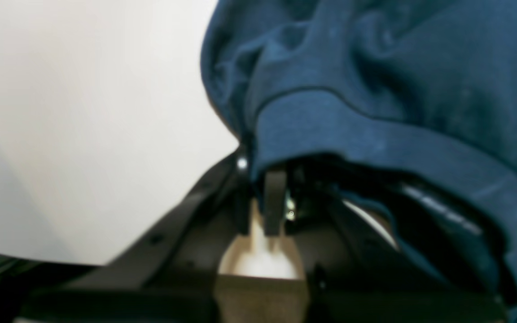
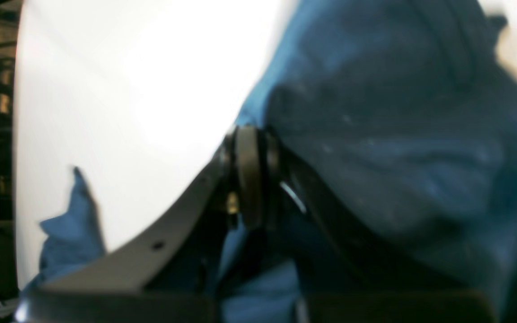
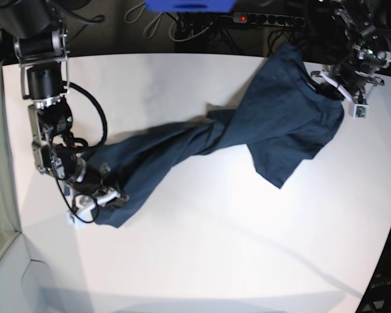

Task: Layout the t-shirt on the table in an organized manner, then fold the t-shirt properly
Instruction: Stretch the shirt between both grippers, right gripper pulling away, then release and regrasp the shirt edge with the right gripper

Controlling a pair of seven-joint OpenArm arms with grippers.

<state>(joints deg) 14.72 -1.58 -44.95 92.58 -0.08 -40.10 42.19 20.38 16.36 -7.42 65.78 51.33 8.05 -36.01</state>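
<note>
- the t-shirt (image 3: 247, 127), dark navy, is lying stretched and twisted across the table (image 3: 202, 248), running from the near left to the far right of the base view.
- the cloth is narrowing into a rope-like twist near the middle (image 3: 212, 127); the far-right part is spreading wider, with one corner (image 3: 280, 182) pointing toward the near edge.
- the right gripper (image 3: 107, 194), on the base view's left, is sitting at the shirt's near-left end; in the right wrist view its jaws are pressed together on a fold of the t-shirt (image 2: 375, 134), with blue cloth bunching around the fingertips (image 2: 248, 175).
- the left gripper (image 3: 335, 91), on the base view's right, is holding the shirt's far-right edge raised; in the left wrist view its jaws are pinching a hemmed edge of the t-shirt (image 1: 375, 112), which is draping over the fingers (image 1: 274, 202).
- the white table (image 1: 83, 134) is filling the left of both wrist views.
</note>
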